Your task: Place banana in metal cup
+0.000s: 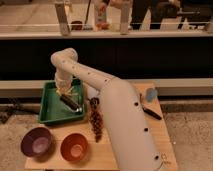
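My gripper (67,94) hangs at the end of the white arm, low over the green tray (50,112) at the table's back left. Something small and pale yellow shows right at the gripper; I cannot tell whether it is the banana or part of the gripper, or whether the banana is held. Just below it a dark bar shows over the tray. It may be the metal cup or part of the gripper; I cannot tell which. The gripper's wrist hides much of what lies under it.
A purple bowl (37,142) and an orange bowl (75,146) sit at the wooden table's (155,135) front left. A dark reddish bunch (95,121) lies beside the tray. A blue object (151,93) and a black utensil (151,112) lie at the right.
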